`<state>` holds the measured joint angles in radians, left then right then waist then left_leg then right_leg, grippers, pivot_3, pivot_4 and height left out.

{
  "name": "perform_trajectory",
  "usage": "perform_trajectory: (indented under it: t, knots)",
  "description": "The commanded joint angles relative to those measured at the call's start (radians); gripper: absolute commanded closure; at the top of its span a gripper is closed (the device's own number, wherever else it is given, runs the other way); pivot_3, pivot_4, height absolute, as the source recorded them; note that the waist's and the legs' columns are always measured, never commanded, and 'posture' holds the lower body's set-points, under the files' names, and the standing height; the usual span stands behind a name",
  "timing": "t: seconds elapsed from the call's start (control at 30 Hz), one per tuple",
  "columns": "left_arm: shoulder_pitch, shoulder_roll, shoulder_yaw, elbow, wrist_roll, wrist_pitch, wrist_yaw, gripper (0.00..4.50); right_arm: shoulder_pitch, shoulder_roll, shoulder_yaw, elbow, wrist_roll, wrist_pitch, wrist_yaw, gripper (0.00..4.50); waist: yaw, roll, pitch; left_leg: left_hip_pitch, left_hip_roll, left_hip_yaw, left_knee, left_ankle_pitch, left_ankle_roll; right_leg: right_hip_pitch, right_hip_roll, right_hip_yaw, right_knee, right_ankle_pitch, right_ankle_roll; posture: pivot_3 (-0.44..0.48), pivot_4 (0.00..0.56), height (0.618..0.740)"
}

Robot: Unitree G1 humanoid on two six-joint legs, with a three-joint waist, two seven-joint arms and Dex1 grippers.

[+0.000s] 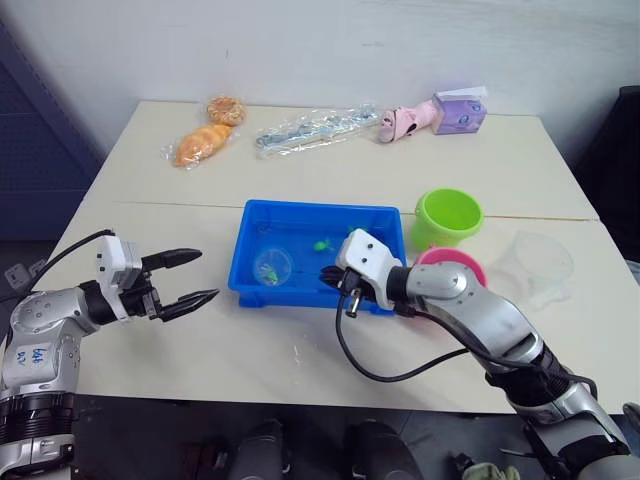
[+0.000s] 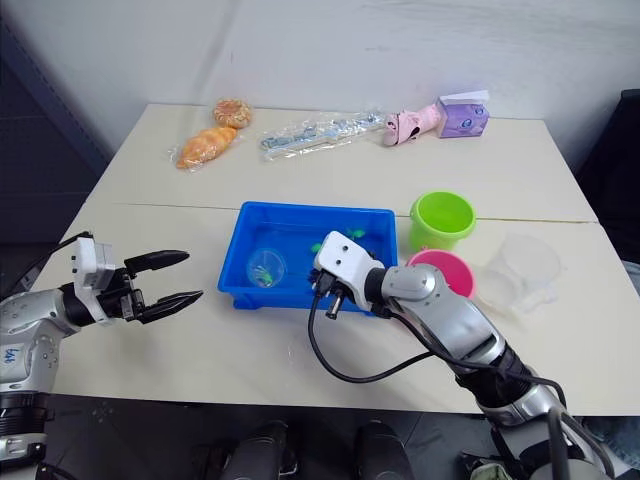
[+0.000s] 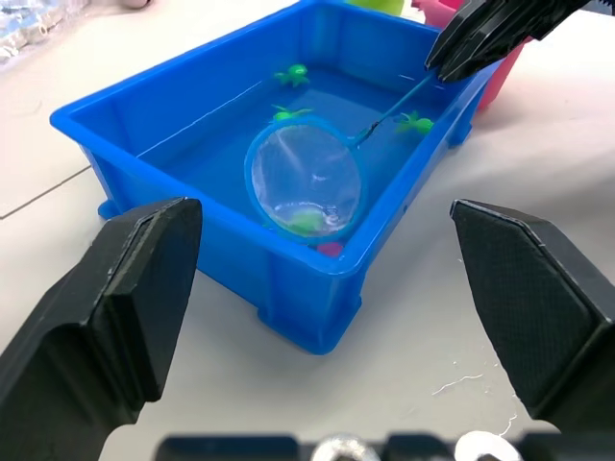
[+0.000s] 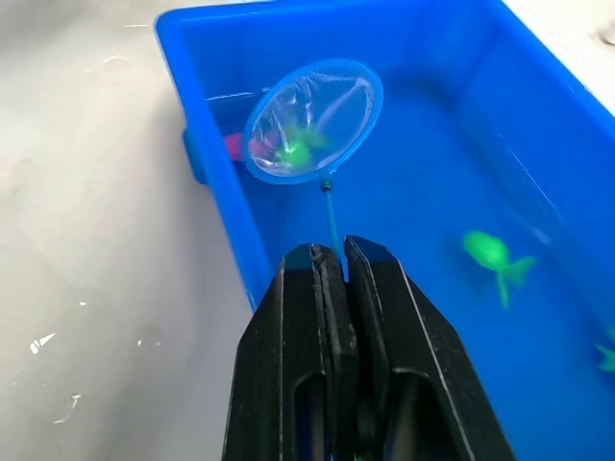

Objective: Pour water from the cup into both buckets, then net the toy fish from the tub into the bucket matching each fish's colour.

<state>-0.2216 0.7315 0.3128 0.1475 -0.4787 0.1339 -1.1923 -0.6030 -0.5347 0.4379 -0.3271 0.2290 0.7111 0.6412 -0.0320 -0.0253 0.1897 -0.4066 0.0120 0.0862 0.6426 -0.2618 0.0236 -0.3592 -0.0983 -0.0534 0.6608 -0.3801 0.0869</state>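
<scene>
Right gripper (image 4: 332, 257) clamped on net (image 4: 312, 120) handle, hoop in tub (image 4: 538, 144)

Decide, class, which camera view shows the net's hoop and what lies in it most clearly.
The left wrist view: the net faces the camera, its mesh over a green fish inside the tub. The right wrist view shows it too, beyond the right tool shut on its handle. Both eye views show it small.

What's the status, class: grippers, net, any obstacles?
Left gripper open, beside tub. Right gripper shut on net handle, hoop over a green fish. Nothing blocking.
</scene>
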Motion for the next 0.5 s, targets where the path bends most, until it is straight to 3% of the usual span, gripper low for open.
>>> perform_trajectory:
  t: [0.03,0.5]
  knots:
    - [0.016,0.023,-0.001,-0.065,-0.016,0.022,0.000,0.04,-0.025,0.016,0.002,0.017,-0.043,-0.039,0.015,4.50,0.000,0.000,0.000,0.000,0.000,0.000,0.000,0.000,0.000,0.000,0.000,0.000,0.000,0.000,0.000,0.000,0.150,0.740]
    - [0.057,0.032,0.008,-0.140,-0.034,0.083,0.010,0.04,-0.040,0.049,0.025,0.103,-0.173,-0.107,0.037,4.50,-0.005,0.000,0.000,0.000,0.000,0.000,-0.001,-0.001,-0.001,0.000,0.000,0.000,0.000,0.000,0.000,0.000,0.150,0.740]
